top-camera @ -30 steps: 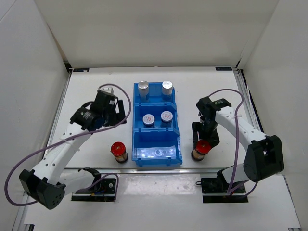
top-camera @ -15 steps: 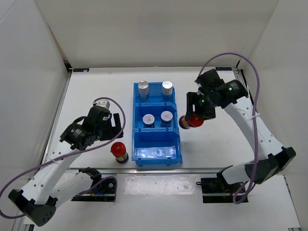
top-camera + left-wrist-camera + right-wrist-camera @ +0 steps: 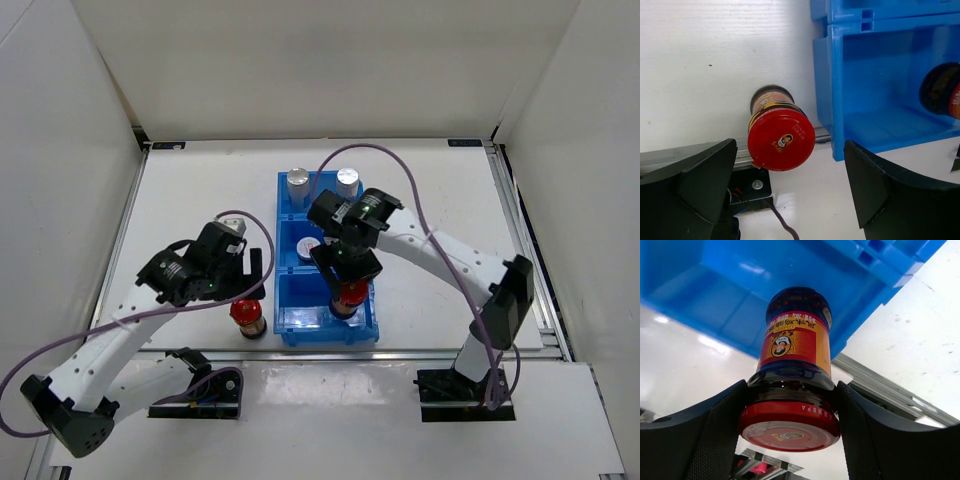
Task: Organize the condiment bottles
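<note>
Right gripper (image 3: 789, 401) clamped on neck of red-capped bottle (image 3: 794, 340): cap up, long axis near vertical, base down at right half of blue bin (image 3: 283, 300) near compartment; left half bare. Left gripper (image 3: 790, 167) jaws wide, flanking second red-capped bottle (image 3: 781, 136), upright on table (image 3: 200, 200) just left of bin.
</note>
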